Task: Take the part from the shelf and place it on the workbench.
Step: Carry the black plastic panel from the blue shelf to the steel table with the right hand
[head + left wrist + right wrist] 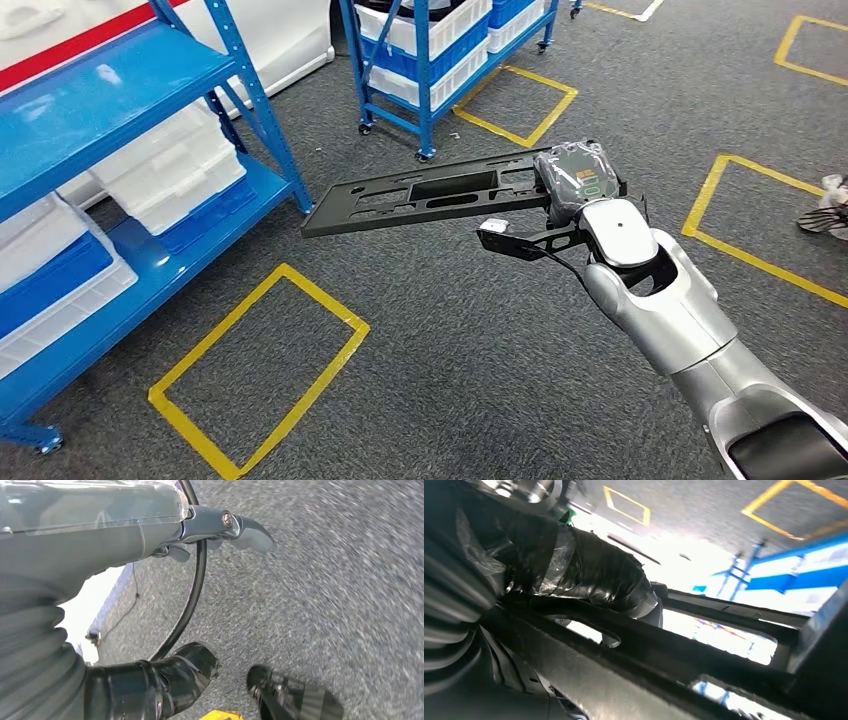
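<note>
Right hand (575, 180) grips one end of the long flat black slotted plastic part (430, 193), held level over open grey carpet (450, 350), near the blue metal shelf (150, 120). Left hand (150, 525): fingers open and empty.

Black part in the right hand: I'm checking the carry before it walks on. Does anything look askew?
The black part is gripped at one end by the right hand, so most of it sticks out unsupported over the carpet, tilted slightly.
</note>
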You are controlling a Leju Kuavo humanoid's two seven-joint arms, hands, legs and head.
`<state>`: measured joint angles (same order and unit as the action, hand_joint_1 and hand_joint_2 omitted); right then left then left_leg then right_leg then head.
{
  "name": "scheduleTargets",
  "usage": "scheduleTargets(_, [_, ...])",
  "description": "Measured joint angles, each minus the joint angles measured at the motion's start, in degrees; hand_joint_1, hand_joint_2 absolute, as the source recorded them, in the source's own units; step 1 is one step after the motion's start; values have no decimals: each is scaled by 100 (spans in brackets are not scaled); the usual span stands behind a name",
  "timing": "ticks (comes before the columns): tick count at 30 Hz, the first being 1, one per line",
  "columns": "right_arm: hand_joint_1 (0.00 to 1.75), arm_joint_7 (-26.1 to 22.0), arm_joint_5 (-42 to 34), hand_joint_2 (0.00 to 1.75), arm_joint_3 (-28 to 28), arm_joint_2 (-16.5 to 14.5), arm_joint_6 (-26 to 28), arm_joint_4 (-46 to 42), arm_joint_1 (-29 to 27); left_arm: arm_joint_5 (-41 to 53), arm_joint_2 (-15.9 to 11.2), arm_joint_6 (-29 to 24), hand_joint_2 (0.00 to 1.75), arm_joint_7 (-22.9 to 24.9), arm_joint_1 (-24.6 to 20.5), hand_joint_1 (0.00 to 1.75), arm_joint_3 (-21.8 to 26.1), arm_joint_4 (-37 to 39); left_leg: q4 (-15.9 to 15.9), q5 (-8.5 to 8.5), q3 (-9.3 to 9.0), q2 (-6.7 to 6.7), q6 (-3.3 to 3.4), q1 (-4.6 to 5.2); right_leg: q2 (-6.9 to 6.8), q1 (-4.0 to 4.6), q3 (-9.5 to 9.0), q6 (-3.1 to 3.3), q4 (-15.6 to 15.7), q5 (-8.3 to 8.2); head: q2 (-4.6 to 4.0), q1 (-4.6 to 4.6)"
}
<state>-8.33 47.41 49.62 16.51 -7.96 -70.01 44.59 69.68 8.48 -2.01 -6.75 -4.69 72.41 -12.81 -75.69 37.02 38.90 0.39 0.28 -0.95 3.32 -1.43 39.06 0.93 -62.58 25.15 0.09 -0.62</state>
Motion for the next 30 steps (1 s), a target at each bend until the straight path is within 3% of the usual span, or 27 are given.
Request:
scheduleTargets(1, [175, -1, 0, 175, 0, -1, 0, 1, -2, 4, 1, -1, 175, 2, 1, 0, 1, 0, -42, -75, 55, -24, 53, 43, 101, 22, -1, 9, 0, -4, 0, 0])
scheduleTargets(3, [175, -4, 0, 175, 0, -1, 0, 0, -2, 12, 1, -1, 175, 6, 0, 0, 1, 0, 510, -503, -127, -157, 174, 127, 298, 40, -11, 21, 1, -12, -1, -1])
scheduleTargets(5, [175, -4, 0, 175, -1, -3, 0, 0, -1, 17, -13, -3, 175, 7, 2, 0, 2, 0, 1223, -854, -416, -484, 270, 168, 469, 23, -11, 5, 12, -34, -1, -4])
scheduleTargets(6, [175, -3, 1, 175, -2, -5, 0, 0, -2, 19, -20, -4, 175, 7, 2, 0, 2, 0, 1426, -926, -502, -603, 295, 181, 549, -1, -2, -23, 26, -55, -1, -4])
scheduleTargets(7, [175, -1, 2, 175, -2, -6, 0, 1, -7, 21, -27, -4, 175, 7, -5, 0, 3, 0, 1505, -929, -541, -651, 305, 184, 627, -28, 11, -61, 49, -82, -2, -4])
scheduleTargets(9, [175, -1, 4, 175, -13, 7, 0, 3, -18, 24, -27, -5, 175, 7, -30, 0, 3, 0, 1657, -987, -610, -502, 307, 185, 757, -58, 28, -149, 113, -143, -2, -4])
scheduleTargets(10, [175, -3, 4, 175, -20, 19, -1, 4, -18, 24, -25, -5, 175, 7, -38, 0, 3, 0, 1763, -1034, -652, -407, 306, 177, 651, -35, 46, -167, 97, -119, -2, -6])
scheduleTargets(11, [175, -5, 4, 175, -27, 25, -1, 4, -11, 24, -23, -4, 175, 5, -36, 0, 3, 0, 1866, -1086, -688, -298, 311, 173, 451, -1, 99, -178, -8, -31, -1, -8])
scheduleTargets(13, [175, -8, 7, 175, -31, 17, 0, 3, 6, 24, -20, -2, 175, 2, -14, 0, 4, 0, 1955, -1143, -701, -120, 320, 180, -65, 55, 313, -184, -527, 318, -1, -11])
scheduleTargets(15, [175, -8, 24, 175, -31, 5, 5, 5, 6, 24, -20, -1, 175, 2, 4, 0, 5, 0, 1930, -1146, -660, 26, 321, 185, -265, 40, 524, -224, -1102, 603, 0, -13])
scheduleTargets(16, [175, -8, 41, 175, -31, 4, 8, 7, 2, 24, -19, 0, 175, 3, 8, 0, 6, 0, 1906, -1143, -635, 86, 317, 183, -298, 25, 524, -246, -1188, 618, -1, -13])
scheduleTargets(17, [175, -7, 63, 175, -31, 4, 11, 7, 0, 24, -16, 1, 175, 5, 8, 0, 7, 0, 1878, -1137, -609, 144, 309, 181, -321, 10, 418, -267, -1075, 543, -1, -13])
scheduleTargets(19, [175, -3, 100, 175, -32, 4, 15, 7, 3, 20, -4, 7, 175, 7, -2, 0, 7, 0, 1811, -1118, -564, 224, 280, 176, -375, 1, -39, -267, -370, 292, -1, -13])
scheduleTargets(21, [175, 5, 132, 175, -41, -3, 24, 4, 10, 13, 6, 13, 175, 5, -14, 0, 7, 0, 1751, -1101, -530, 271, 231, 186, -414, 36, -358, -207, 173, 161, 0, -14])
scheduleTargets(24, [175, 28, 198, 175, -52, -19, 68, 1, 14, 7, 7, 15, 175, 5, -24, 0, 9, 0, 1713, -1079, -505, 283, 243, 199, -403, 59, -400, -148, 275, 131, -1, -14])
scheduleTargets(27, [175, 53, 214, 175, -63, -44, 85, -1, 12, -1, 11, 15, 175, 9, -28, 0, 11, 0, 1741, -1115, -495, 273, 269, 204, -405, 41, -418, -178, 349, 74, -1, -13])
scheduleTargets(30, [175, 67, 238, 175, -143, -52, 92, -9, -12, -7, 20, 14, 175, 13, -28, 0, 11, 0, 2129, -1323, -682, 317, 330, 151, -378, 59, -425, -215, 368, 112, -1, -13])
